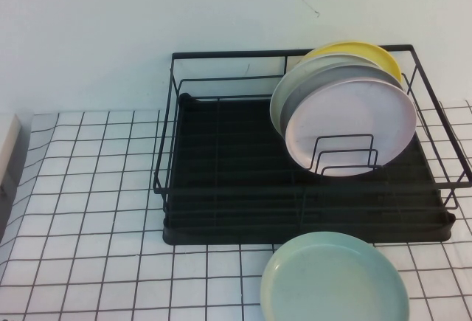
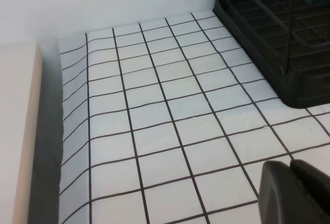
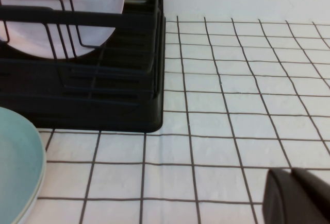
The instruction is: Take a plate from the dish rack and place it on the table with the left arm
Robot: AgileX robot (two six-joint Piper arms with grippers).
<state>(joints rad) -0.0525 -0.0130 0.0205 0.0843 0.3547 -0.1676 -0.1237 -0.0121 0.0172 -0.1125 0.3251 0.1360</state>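
The pale mint-green plate (image 1: 334, 278) lies flat on the gridded table (image 1: 88, 210), just in front of the black wire dish rack (image 1: 221, 188). No gripper touches it. In the right wrist view the plate (image 3: 18, 172) shows beside the rack's corner (image 3: 118, 105). Neither arm appears in the high view. My left gripper (image 2: 290, 168) hovers low over bare cloth, apart from the rack (image 2: 289, 54), its fingers shut on nothing. Over the cloth on the rack's other side, my right gripper (image 3: 292, 172) is shut and holds nothing as well.
Several plates stand upright in the rack's right half: a pink-lilac one (image 1: 354, 125) in front, grey ones behind it, a yellow one (image 1: 369, 54) at the back. A beige block (image 2: 15, 131) borders the table's left edge. A pale wall rises behind.
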